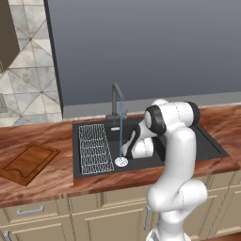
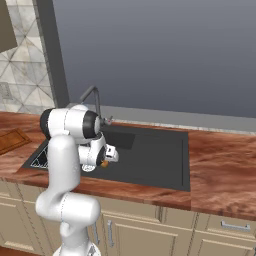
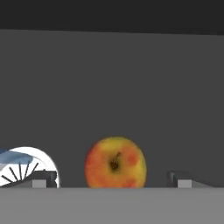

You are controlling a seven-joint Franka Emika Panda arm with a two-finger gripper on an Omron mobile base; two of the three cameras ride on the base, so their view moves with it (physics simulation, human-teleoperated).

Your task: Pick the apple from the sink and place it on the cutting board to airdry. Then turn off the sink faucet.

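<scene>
We see the gripper (image 3: pixel 111 183) down inside the black sink (image 1: pixel 212 146), jaws spread wide apart with nothing between the pads yet. In the hand view the apple (image 3: pixel 115 162) sits on the basin floor right between the two fingertips (image 3: pixel 43 178), stem dimple facing the camera, not touched. In the right base view the apple (image 2: pixel 105 163) is a small orange spot just beside the hand, near the front wall of the bowl. White drain strainer (image 3: pixel 19 165) lies just left of the apple in the hand view; water stream (image 1: pixel 121 129) from the sink faucet (image 1: pixel 116 101) runs down onto it, so tap is on. White wire rack (image 1: pixel 93 148) covers the left part of the sink. Cutting board (image 1: pixel 28 161) lies on the wood countertop (image 1: pixel 56 136) well to the left of the sink, bare.

Handling, our guess: apple is light, rigid, round and likely wet, so smooth skin may slip or roll. We'd close across its widest middle, pads on opposite sides, centred, not high on the curve where it could squirt out. Firm squeeze should be fine, it won't crush easily. Step in hand looks like final approach before the grasp; placing and faucet lever not yet done
</scene>
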